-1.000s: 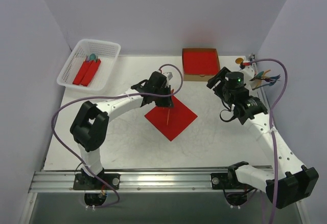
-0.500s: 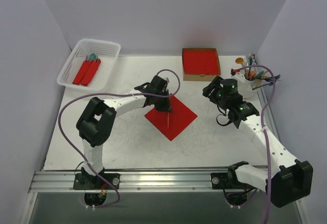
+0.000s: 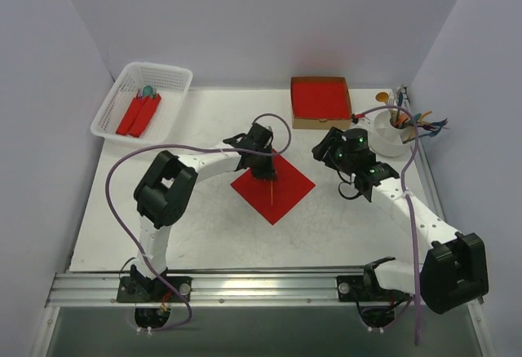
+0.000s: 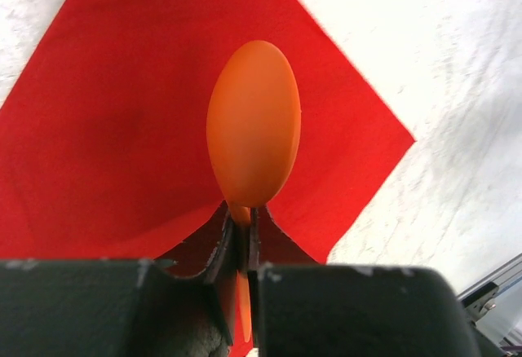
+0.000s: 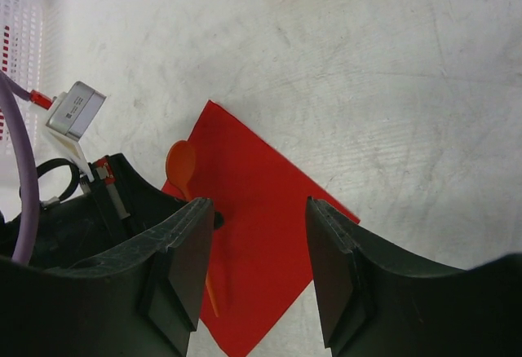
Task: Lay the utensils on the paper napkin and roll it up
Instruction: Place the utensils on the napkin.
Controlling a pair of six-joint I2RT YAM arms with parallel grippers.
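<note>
Left claw (image 4: 242, 231) is clamping orange spoon (image 4: 254, 125) by its handle over red paper napkin (image 4: 106, 112) lying on bench (image 3: 204, 218); right claw (image 5: 259, 239) is hanging apart just beside napkin

Your overhead camera looks down from above and behind the arm bases (image 3: 155, 288), taking in the whole desk (image 3: 204, 235) from a distance. Your left wrist camera sits tight behind the left claw (image 4: 242, 235), facing along its fingers. It is so near that the orange spoon (image 4: 254, 125) and the paper napkin (image 4: 106, 129) fill the frame. Your right wrist camera rides higher, looking down between the fingers of the right claw (image 5: 257, 243) and across the desk. All three views share the napkin and spoon; the right wrist view also catches the left claw from the side.
</note>
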